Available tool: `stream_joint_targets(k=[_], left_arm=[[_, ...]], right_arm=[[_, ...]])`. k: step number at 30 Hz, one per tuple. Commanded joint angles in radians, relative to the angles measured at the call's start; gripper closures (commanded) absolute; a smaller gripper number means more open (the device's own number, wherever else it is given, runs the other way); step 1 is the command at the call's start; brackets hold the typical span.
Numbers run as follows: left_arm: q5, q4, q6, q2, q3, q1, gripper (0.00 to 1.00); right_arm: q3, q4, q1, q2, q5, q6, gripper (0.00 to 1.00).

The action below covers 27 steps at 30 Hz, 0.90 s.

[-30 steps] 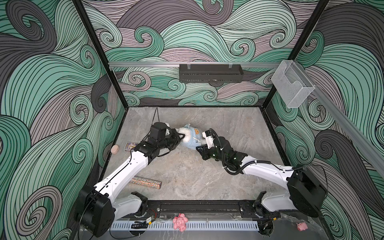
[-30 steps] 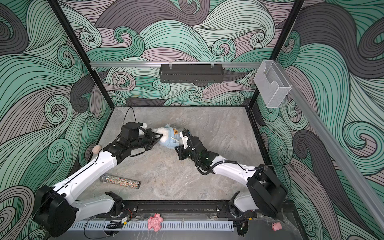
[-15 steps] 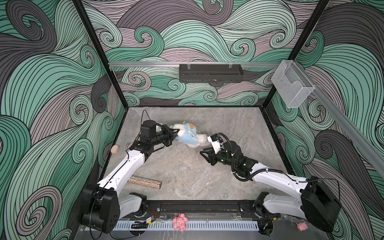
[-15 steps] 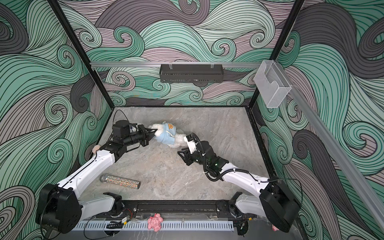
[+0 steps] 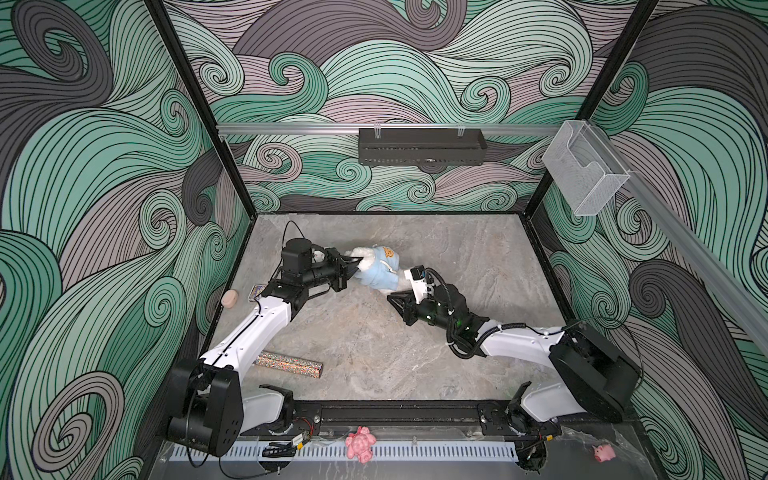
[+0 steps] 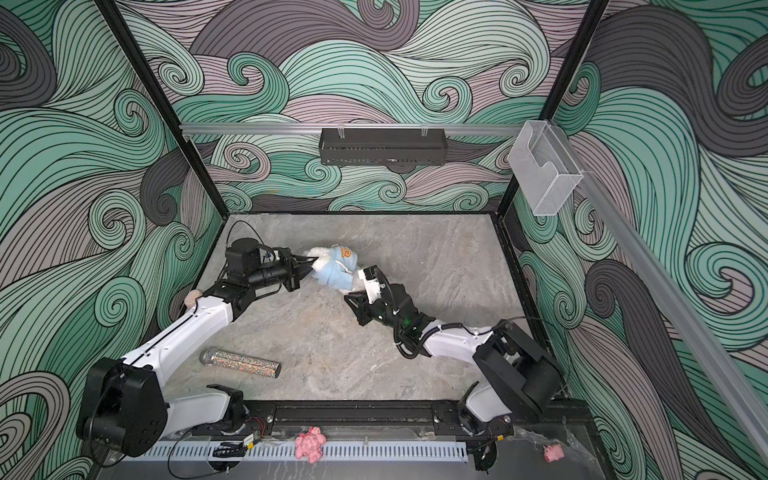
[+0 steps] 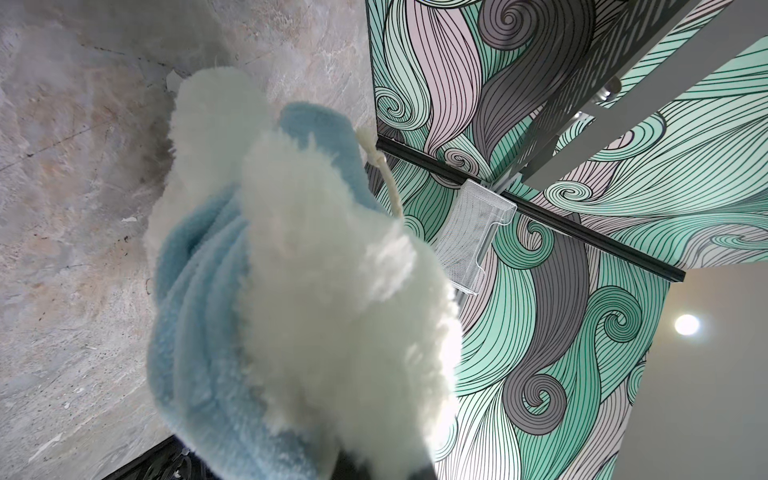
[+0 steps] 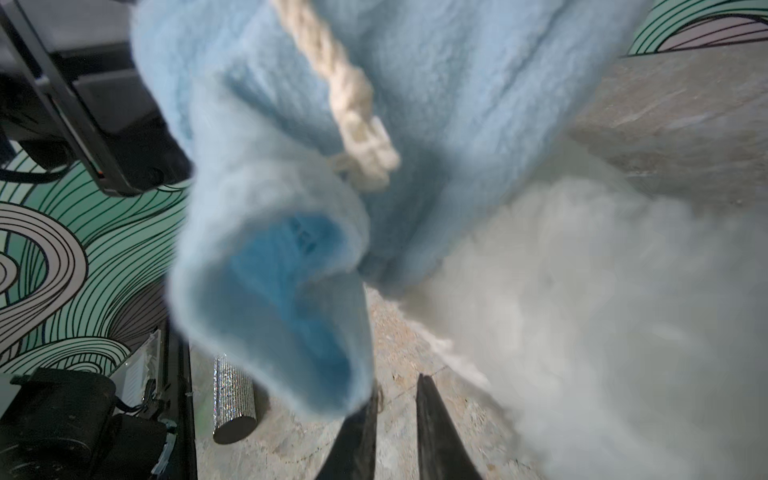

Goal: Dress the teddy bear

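The teddy bear (image 5: 360, 254) is toward 12 o'clock of the grey stone table (image 5: 374, 357) in both top views. It is wrapped in a fluffy light-blue garment (image 5: 376, 272) with an orange patch (image 5: 389, 251) at the far end. White fur shows at the bundle's 10 o'clock end and again at its 4 o'clock end.

The left gripper (image 5: 354, 262) reaches in from the bear's 9 o'clock. Its jaws are closed together, pinching the white fur at that end. In the left wrist view, fur (image 7: 332, 291) and blue fleece (image 7: 199, 332) fill about a third of the frame.

The right gripper (image 5: 391, 296) lies at the bear's 5 o'clock, just beside the white fur, pointing toward 10 o'clock. In the right wrist view its two dark fingers (image 8: 436, 432) stand a narrow gap apart. Bare table shows between them and nothing is held. A loose, open sleeve (image 8: 270, 291) of the garment hangs right in front of one fingertip; the blur makes it hard to say whether they touch. A cream drawstring (image 8: 353, 112) dangles across the fleece above it.

A glitter tube (image 5: 289, 364) lies at 7 o'clock on the table, well apart from the bear.
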Motion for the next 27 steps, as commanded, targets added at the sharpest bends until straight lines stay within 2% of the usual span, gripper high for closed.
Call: stream_joint_targets(k=[1, 13, 27], left_arm=[[0.035, 0.060, -0.009, -0.005, 0.022, -0.005, 1.00], [0.040, 0.061, -0.007, -0.001, 0.030, -0.016, 1.00], [0.039, 0.066, -0.006, 0.005, 0.045, -0.020, 1.00]], right_arm=[[0.044, 0.099, 0.004, 0.024, 0.035, 0.032, 0.79], [0.093, 0.057, 0.003, 0.059, 0.158, 0.011, 0.82], [0.037, 0.068, 0.003, 0.060, 0.129, -0.055, 0.79]])
